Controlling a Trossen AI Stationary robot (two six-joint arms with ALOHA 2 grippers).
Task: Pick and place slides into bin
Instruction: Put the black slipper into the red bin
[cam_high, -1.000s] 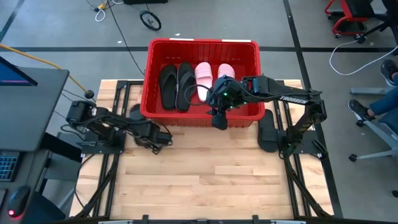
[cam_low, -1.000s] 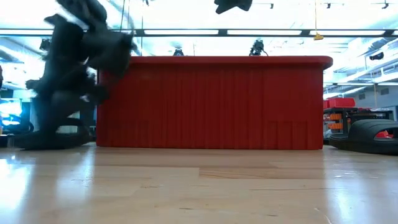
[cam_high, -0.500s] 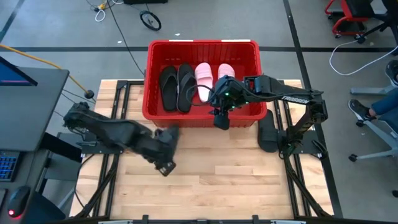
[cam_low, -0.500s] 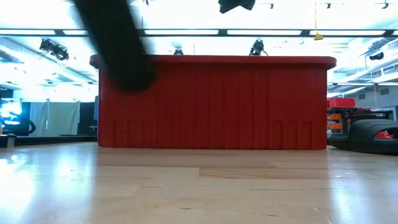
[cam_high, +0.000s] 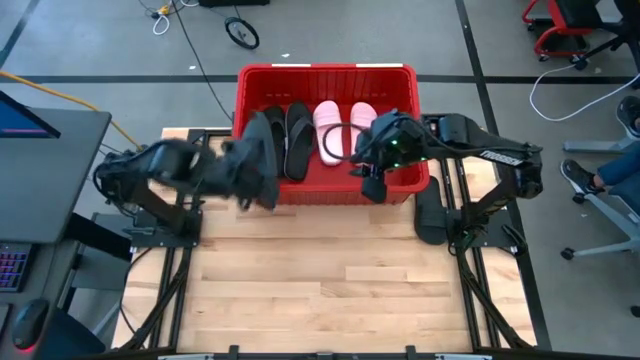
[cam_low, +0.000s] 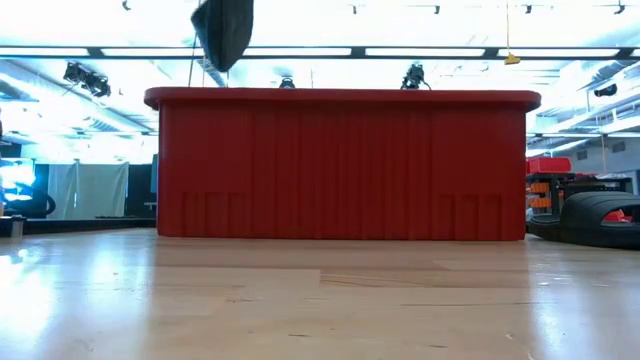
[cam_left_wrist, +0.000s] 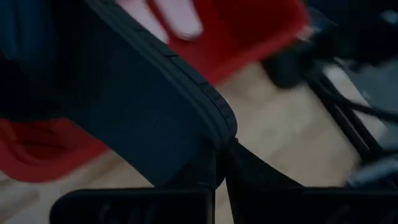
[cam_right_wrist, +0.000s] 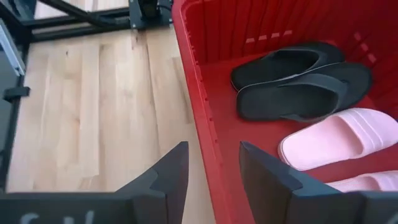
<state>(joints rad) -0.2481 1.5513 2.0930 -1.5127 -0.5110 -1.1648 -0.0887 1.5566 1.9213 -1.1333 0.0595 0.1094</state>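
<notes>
The red bin (cam_high: 325, 68) stands at the table's far middle. Inside it lie two black slides (cam_right_wrist: 298, 87) and two pale pink slides (cam_high: 328, 125) side by side on its floor. My left gripper (cam_high: 240, 170) is shut on another black slide (cam_high: 262, 145), raised over the bin's near left corner. In the low view that slide (cam_low: 222, 30) shows above the rim. My right gripper (cam_high: 372, 188) is open and empty; its fingers (cam_right_wrist: 171, 177) stand on either side of the bin's near wall (cam_right_wrist: 205, 124), above it. My left gripper pinches the black slide between its two fingers at the sole's edge (cam_left_wrist: 214, 134), at one end. The rest of the slide reaches away from the fingers, lifted clear of table and bin. Which end it has cannot be told.
Bare wooden table (cam_high: 330, 280) lies in front of the bin. A dark slide-like shape (cam_high: 430, 215) lies at the right arm's base; it also shows in the low view (cam_low: 600, 220). Metal frame rails run along both table sides.
My left gripper has swung from low at the table's left toward the near middle, then risen and gone toward the bin's near left corner with the black slide, now lifted above the rim. My right gripper has shifted a little toward the table's right edge along the bin's near wall.
</notes>
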